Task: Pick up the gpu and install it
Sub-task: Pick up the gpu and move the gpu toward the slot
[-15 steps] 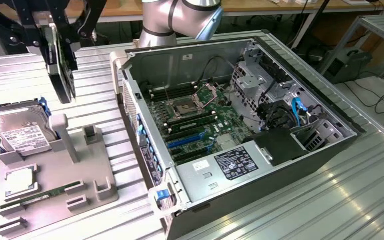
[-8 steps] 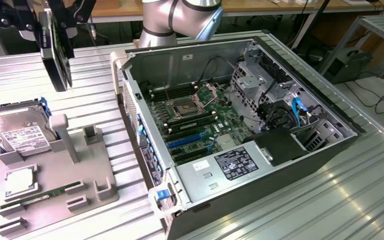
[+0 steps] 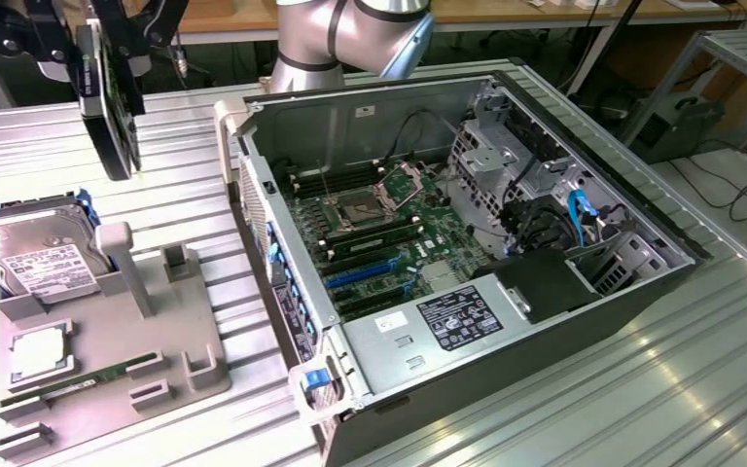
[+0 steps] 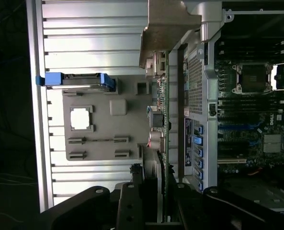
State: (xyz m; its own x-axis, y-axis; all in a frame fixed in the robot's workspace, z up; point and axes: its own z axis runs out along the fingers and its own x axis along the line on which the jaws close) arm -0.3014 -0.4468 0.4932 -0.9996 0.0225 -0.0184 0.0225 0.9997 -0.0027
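Observation:
The gpu (image 3: 108, 107) hangs edge-down in the air above the slatted table at the exterior view's upper left, its black face showing. My gripper (image 3: 96, 34) is shut on its upper end. In the wrist view the gpu (image 4: 159, 139) appears edge-on between my fingers, with my gripper (image 4: 153, 203) clamped on it and its pale metal bracket (image 4: 168, 28) at the far end. The card hangs between the grey holder tray (image 3: 114, 321) and the open computer case (image 3: 478, 243), clear of both. The blue expansion slots (image 3: 361, 277) on the motherboard (image 3: 387, 229) lie bare.
A hard drive (image 3: 30, 258) with a white label, a square processor chip (image 3: 39, 355) and a green memory stick (image 3: 82, 379) sit on the grey tray. The case's side wall (image 3: 250, 165) stands between card and motherboard. The arm's base (image 3: 335, 39) rises behind the case.

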